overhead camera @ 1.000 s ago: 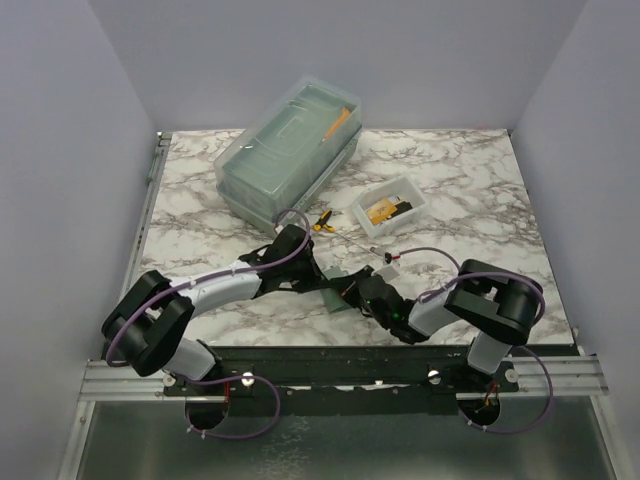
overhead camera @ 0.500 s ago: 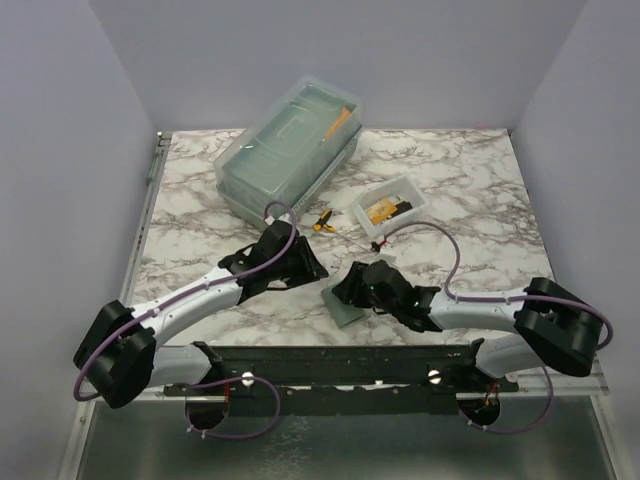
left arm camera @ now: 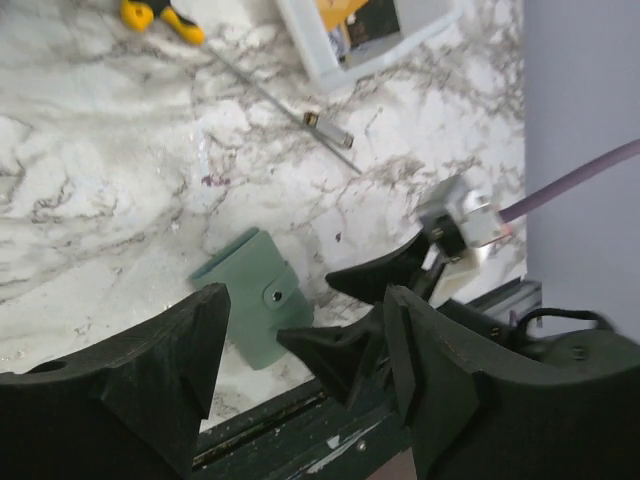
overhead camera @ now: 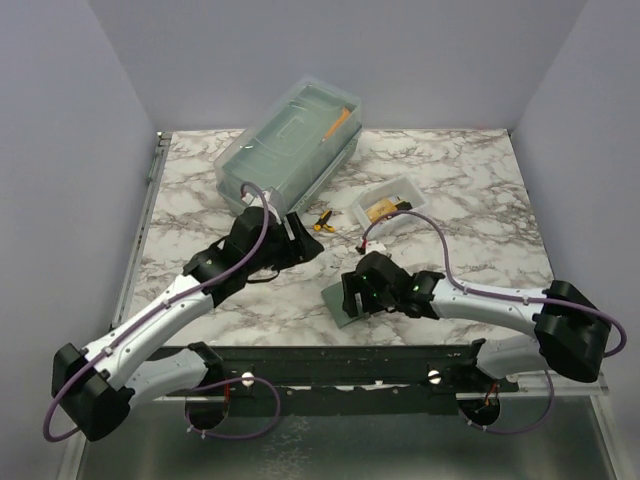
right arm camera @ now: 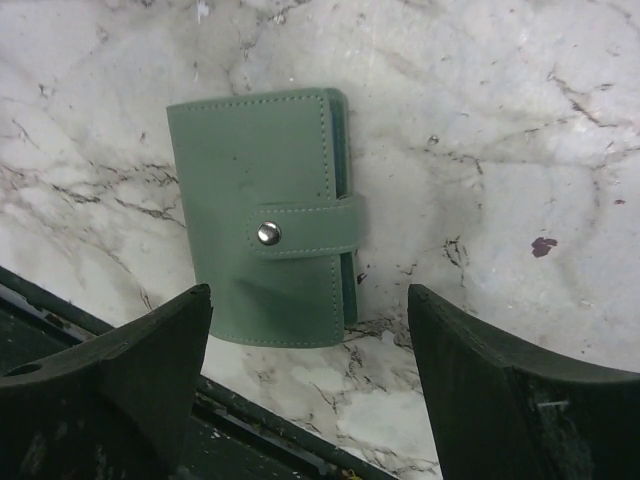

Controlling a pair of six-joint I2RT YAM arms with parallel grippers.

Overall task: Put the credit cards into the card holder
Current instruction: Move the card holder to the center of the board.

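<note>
The card holder [right arm camera: 265, 215] is a grey-green wallet, folded shut with its snap strap fastened. It lies flat on the marble near the front edge [overhead camera: 340, 306] [left arm camera: 255, 305]. My right gripper [right arm camera: 310, 310] hovers just above it, open, nothing between its fingers [overhead camera: 352, 295]. My left gripper [overhead camera: 303, 250] stands back to the left of the holder, open and empty [left arm camera: 305, 300]. The credit cards sit in a small white tray [overhead camera: 408, 190]: a gold one [overhead camera: 379, 211] [left arm camera: 338, 12] and a black one [overhead camera: 400, 207] [left arm camera: 375, 20].
A large translucent lidded box [overhead camera: 290, 150] stands at the back left. A yellow-handled tool [overhead camera: 322, 221] with a thin metal shaft [left arm camera: 300, 110] lies between the box and the tray. The dark front rail [overhead camera: 340, 360] runs just below the holder.
Both grippers were shut together at the holder and have opened. The left has drawn back up and left. The right has shifted slightly right, and both arms have stretched out. The holder lies free.
</note>
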